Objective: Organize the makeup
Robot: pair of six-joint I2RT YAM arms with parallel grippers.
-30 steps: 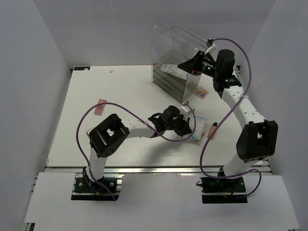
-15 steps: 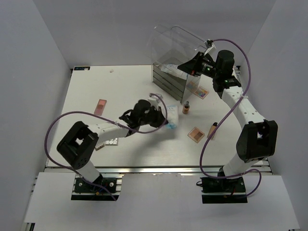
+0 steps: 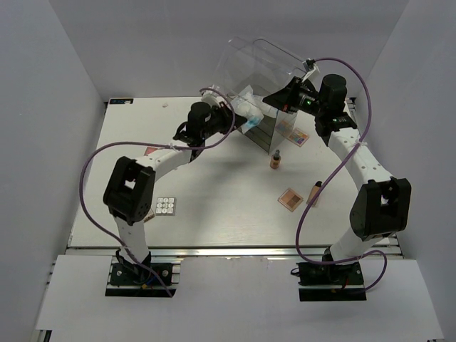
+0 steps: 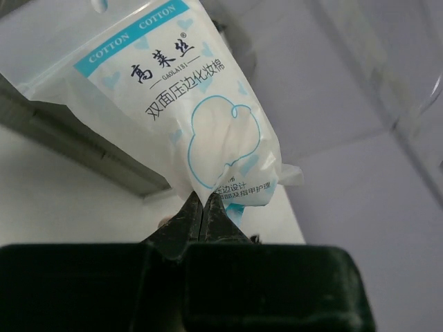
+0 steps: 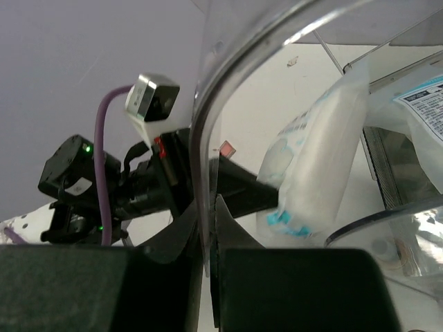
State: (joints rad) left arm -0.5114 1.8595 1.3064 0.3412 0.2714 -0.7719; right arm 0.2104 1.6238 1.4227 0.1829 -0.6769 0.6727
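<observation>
packet (image 4: 201, 117) top band: "COTTON COTTON", white on lt blue
brand: 高莱丝, w/ tiny "GAOLAISI" under it
line below: 双面压边化妆棉
bottom edge: small print, partly hidden, can't read
2nd packet (image 5: 423, 104) label: fine print, too small to read

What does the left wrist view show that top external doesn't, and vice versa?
Only left wrist: the COTTON print on the white-and-light-blue packet, pinched at its lower edge by the left gripper. Only top external: a tan foundation bottle with dark cap, a square peach palette, a white grid palette, the right gripper clamping a clear lid. Both: that packet beside the clear plastic box with grey drawers.
</observation>
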